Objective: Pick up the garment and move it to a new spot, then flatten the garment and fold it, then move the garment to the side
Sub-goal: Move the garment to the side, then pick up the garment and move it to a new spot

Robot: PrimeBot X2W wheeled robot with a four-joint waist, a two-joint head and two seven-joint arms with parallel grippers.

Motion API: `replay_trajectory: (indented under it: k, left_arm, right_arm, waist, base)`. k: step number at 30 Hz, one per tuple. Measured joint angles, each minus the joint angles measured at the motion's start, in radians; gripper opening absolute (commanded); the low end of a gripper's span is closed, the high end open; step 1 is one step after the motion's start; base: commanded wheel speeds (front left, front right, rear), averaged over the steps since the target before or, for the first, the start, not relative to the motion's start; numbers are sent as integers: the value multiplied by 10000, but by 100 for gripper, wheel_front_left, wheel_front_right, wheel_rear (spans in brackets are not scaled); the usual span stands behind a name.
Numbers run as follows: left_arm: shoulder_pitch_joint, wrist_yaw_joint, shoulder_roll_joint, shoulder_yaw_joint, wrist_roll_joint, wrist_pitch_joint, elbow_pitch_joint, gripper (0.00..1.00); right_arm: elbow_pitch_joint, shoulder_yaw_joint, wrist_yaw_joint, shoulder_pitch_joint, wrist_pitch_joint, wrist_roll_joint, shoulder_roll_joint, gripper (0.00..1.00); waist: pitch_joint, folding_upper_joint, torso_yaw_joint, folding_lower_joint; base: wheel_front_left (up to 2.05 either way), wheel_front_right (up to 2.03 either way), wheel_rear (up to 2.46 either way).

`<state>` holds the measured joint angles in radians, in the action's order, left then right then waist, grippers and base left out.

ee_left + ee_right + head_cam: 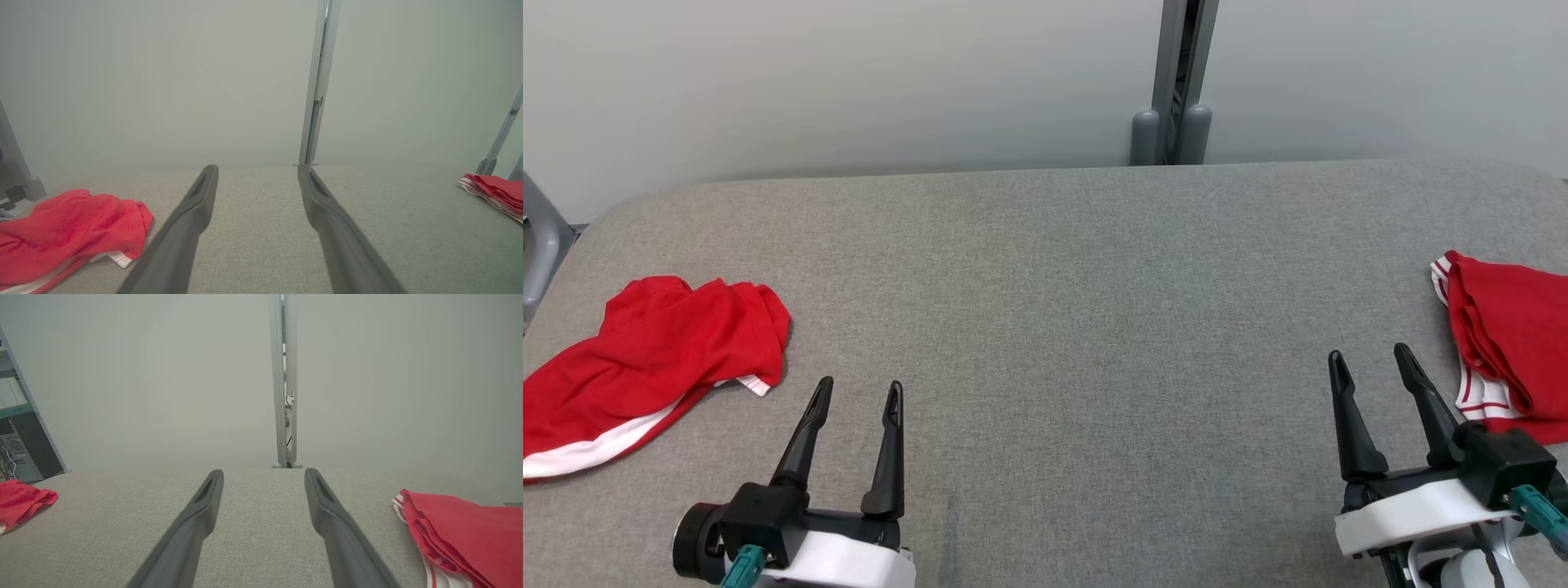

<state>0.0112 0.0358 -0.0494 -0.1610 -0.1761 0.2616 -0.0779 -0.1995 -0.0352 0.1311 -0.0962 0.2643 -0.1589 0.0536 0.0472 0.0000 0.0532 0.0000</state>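
The crumpled red garment (654, 359) lies at the left of the grey fabric-covered tabletop (1054, 286). Its lower end runs off the head view's left edge, so its full outline is not seen. A white band shows along its near hem and a small white corner with thin red lines pokes out at its right side. The bunching hides which kind of garment it is.

The folded red garment (1515, 343) sits at the far right of the tabletop and is cut by the right edge of the head view. Its white, red-striped trim shows along the left and near sides.

The left gripper (861, 384) hangs over the near left part of the tabletop, just right of the crumpled garment, its fingers spread and nothing between them. The right gripper (1369, 353) is likewise released and empty over the near right part. In the head view its outer finger stands just left of the striped trim of the folded garment, and the right wrist view shows bare tabletop between that finger and the cloth.

Behind the tabletop stands a grey metal post (1176, 82) against a pale wall (849, 82). A grey frame leg (539, 237) is cut off at the far left. In the right wrist view a dark computer case (16, 453) stands beyond the tabletop's left end, partly hidden by a slanted strut.
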Motion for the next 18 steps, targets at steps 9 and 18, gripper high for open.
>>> replay_trajectory:
  k: [9, 18]
  left_arm:
    - [-1, 0, 2, -25, 0, 0, -19, 100]
    - [-1, -12, 2, -6, 0, 0, -58, 100]
  right_arm:
    - [-8, -13, 0, -9, 0, 13, -29, 100]
    - [-21, -15, 0, -11, 0, 15, -35, 100]
  waist:
    - [24, 0, -42, 0]
    - [-2, 0, -65, -1]
  base:
    - [0, 0, 0]
    - [0, 0, 0]
